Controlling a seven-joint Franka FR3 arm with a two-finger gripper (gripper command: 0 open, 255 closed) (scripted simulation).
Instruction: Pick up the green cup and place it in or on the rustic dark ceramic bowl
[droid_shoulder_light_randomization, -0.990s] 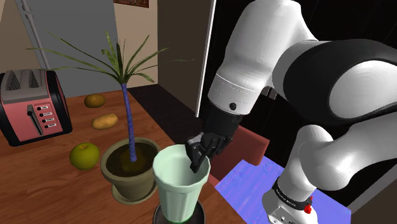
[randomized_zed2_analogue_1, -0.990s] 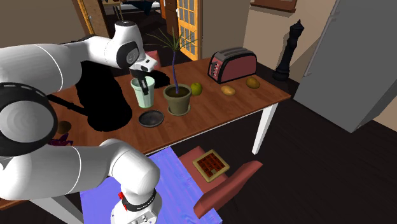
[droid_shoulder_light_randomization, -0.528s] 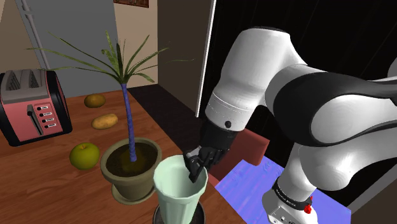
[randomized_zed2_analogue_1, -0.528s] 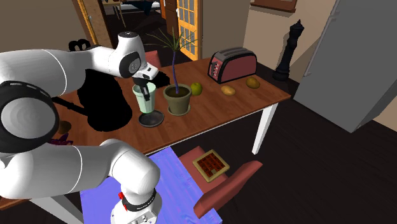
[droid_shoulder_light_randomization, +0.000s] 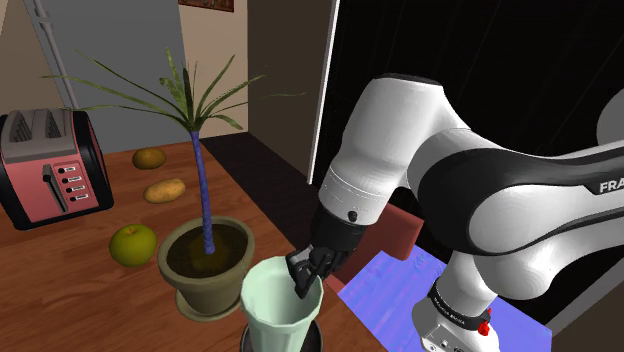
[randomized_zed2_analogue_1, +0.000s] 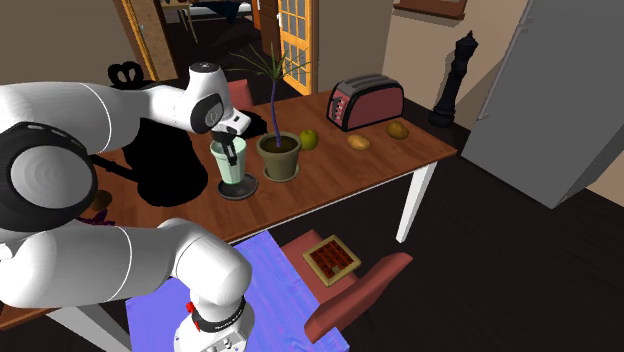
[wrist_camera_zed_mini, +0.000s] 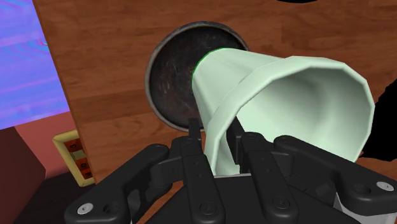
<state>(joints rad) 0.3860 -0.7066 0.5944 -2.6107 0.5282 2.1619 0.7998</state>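
The black gripper (droid_shoulder_light_randomization: 303, 283) pinches the wall of the pale green cup (droid_shoulder_light_randomization: 275, 310), one finger inside the rim and one outside. The cup stands upright, its base over the dark bowl (wrist_camera_zed_mini: 168, 70) on the wooden worktop (droid_shoulder_light_randomization: 60, 290), just beside a potted plant (droid_shoulder_light_randomization: 200, 280).

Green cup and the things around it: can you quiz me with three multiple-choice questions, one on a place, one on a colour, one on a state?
1. Where is the pale green cup?
A on a shelf
B over the dark bowl, beside the plant pot
C in a drawer

2. What colour is the toaster?
A blue
B yellow
C red

3. The end effector is:
A shut on the cup's wall
B open, away from the cup
C shut on nothing

Answers:
1 B, the wrist view shows the cup's base over the bowl.
2 C, its front panel is red.
3 A, the cup's wall sits clamped in it.
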